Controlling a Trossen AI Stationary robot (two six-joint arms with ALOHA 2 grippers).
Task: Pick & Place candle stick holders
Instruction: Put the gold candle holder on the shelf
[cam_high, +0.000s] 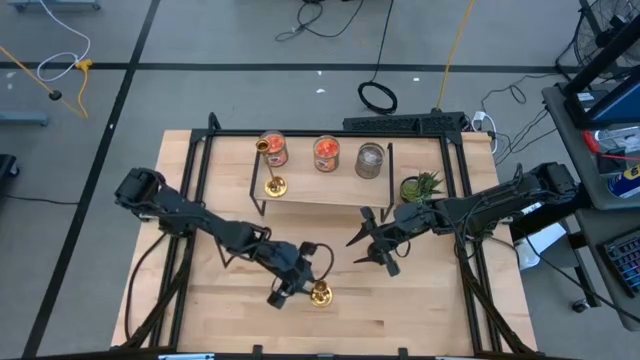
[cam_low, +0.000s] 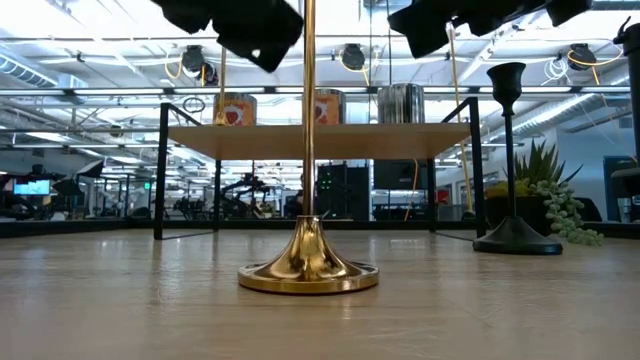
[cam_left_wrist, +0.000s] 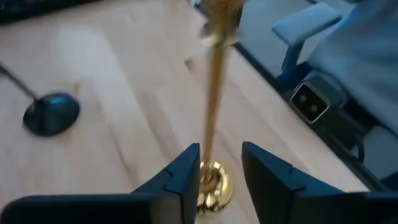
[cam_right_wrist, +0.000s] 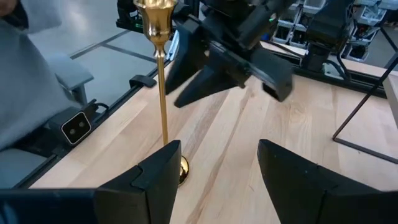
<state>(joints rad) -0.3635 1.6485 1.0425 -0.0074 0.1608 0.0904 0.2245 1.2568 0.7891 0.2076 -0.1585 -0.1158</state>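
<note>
Near the table's front edge, left tool (cam_high: 296, 288) open beside gold holder (cam_high: 321, 294) — right tool (cam_high: 372, 250) wide

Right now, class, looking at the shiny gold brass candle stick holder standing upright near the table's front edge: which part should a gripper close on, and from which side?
Grip the slim stem of the gold brass candle stick holder, between its flared round base and cup top. It stands upright, so come in level from the side. The left gripper is already there, open, with the stem beside one finger. The wide base would probably be too broad to pinch.
</note>
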